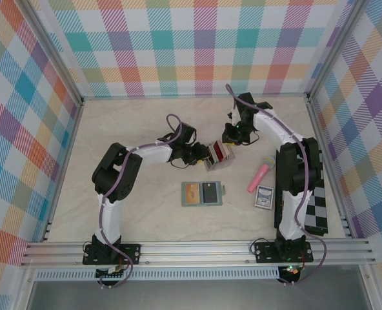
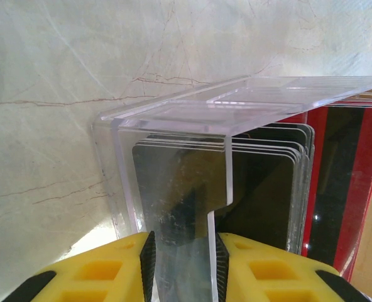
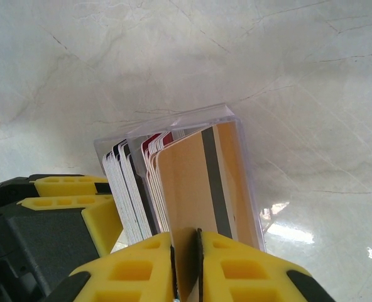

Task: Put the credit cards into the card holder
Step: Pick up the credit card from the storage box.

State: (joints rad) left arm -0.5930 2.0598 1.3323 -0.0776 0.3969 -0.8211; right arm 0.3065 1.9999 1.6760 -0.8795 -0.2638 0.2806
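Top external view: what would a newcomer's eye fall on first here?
Both arms meet mid-table at the clear card rack: the left gripper clamps its acrylic wall, and the right gripper is closing on a tan-orange card standing in it. Nearer the bases, the green card holder lies open, showing a tan card and a black card. A pink stick and a blue card box lie to its right.

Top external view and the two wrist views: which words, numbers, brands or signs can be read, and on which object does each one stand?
No text is readable.
Blue patterned small box: print too small to read.
Tan-orange card and black card in the open sage-green wallet: marks too small.
Tan plastic card with dark stripe, standing in the clear plastic rack: no letters show.
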